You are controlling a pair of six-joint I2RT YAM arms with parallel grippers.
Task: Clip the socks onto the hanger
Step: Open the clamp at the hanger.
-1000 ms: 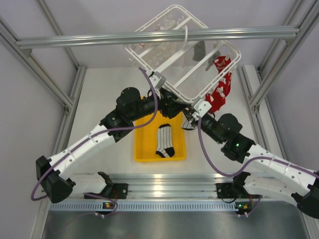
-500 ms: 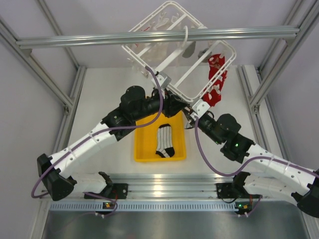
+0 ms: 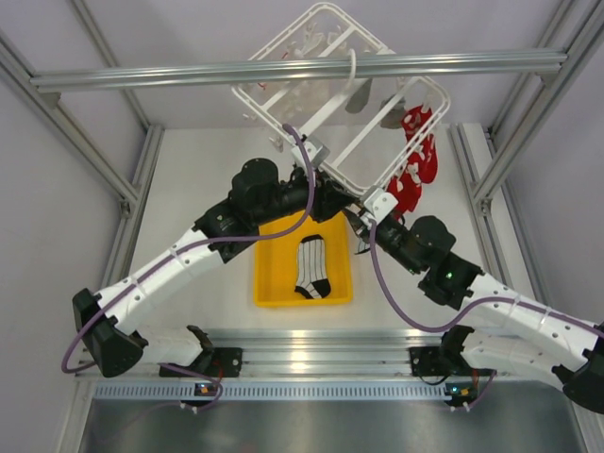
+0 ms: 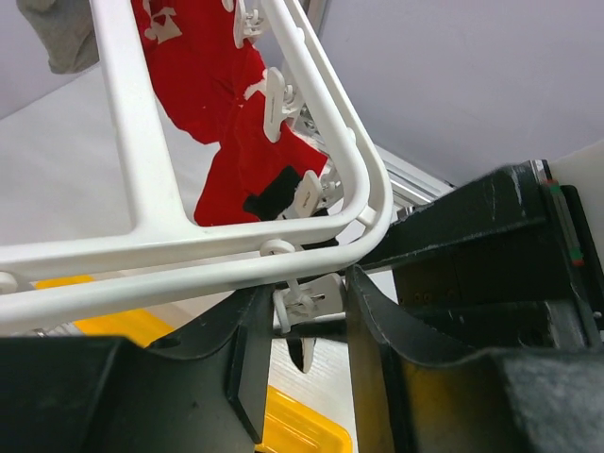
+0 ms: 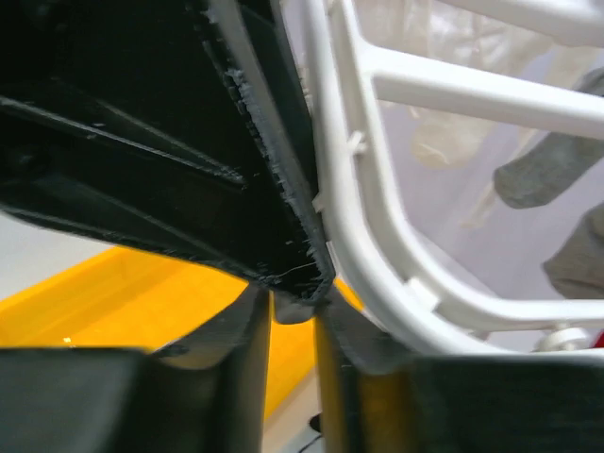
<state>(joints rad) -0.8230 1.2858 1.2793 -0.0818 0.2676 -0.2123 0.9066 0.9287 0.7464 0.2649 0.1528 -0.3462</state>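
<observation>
Along the near edge of the table point(image 3: 189, 179), both arm bases are bolted, and both arms reach inward to the near corner of the hanger point(image 4: 142, 160).

Left gripper point(image 4: 307, 294): raised to that corner. Its fingers point(image 4: 250, 368) stand on either side of a small white clip point(image 4: 300, 302) that dangles just under the frame's rounded corner. They are closed in on the clip. The pad on one side touches it, and the other is at most a sliver away.

Tray point(image 3: 274, 274): yellow, at the table's middle toward the near edge. One striped sock point(image 3: 314, 267) lies flat in it, black toe toward the near edge.

Hanger: hung by its hook from the grey beam point(image 3: 142, 77) across the far side. It sits tilted above the table's far half, with its near corner between the two grippers. A grey cloth point(image 4: 57, 38) hangs from a clip near the frame's middle.

Right gripper point(image 5: 291, 307): directly beside the left one, under the same corner. Its fingers point(image 5: 245, 349) are drawn nearly together but hold nothing. The top view shows black-and-white fabric, a second striped sock point(image 3: 360, 242), hanging at this gripper.

Red socks point(image 3: 415, 160): clipped along the hanger's right side, hanging over the table's right half, well apart from the tray.
</observation>
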